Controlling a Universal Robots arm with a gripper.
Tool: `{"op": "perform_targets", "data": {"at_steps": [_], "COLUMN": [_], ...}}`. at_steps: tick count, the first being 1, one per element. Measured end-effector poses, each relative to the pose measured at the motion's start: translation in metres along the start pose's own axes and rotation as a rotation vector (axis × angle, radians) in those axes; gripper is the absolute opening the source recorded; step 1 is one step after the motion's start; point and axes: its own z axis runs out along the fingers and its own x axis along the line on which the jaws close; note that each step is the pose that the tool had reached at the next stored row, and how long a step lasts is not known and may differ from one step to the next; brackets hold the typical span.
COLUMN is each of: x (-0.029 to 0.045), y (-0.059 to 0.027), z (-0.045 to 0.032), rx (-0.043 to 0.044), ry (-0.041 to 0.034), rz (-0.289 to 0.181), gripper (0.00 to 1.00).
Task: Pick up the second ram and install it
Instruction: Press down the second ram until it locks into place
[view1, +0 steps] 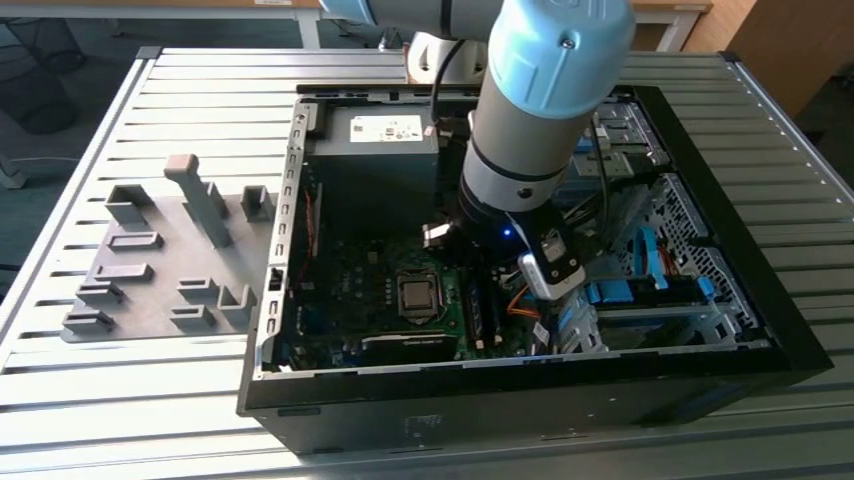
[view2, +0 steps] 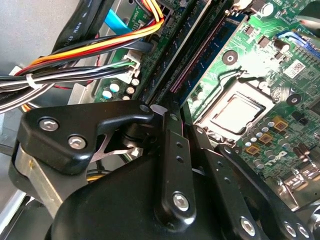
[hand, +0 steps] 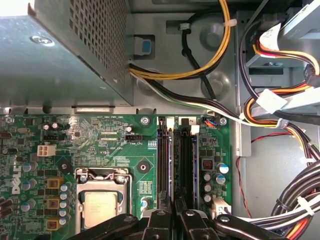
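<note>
Gripper (hand: 175, 212) clenched on the second ram (hand: 176, 160) — seated in one of four motherboard slots, cables (hand: 280, 150) close beside.

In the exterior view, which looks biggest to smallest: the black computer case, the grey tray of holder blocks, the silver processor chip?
1. Computer case
2. Grey tray of holder blocks
3. Processor chip

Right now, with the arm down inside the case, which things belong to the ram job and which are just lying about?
Job: gripper, over the memory slots; second ram, apparently the thin board edge-on in those slots; motherboard.
Lying about: grey holder blocks on the table; power supply box; cable bundle; processor.
</note>
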Motion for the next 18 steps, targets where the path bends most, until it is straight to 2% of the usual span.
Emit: {"op": "perform_targets", "data": {"at_steps": [13, 18], "x": [-0.0001, 0.0003], "y": [-0.0002, 0.0001], "z": [0.0024, -0.0008], "rx": [0.0001, -0.0001], "ry": [0.0, 0.0], "rz": [0.0, 0.0], "gripper": [0.14, 0.14]}}
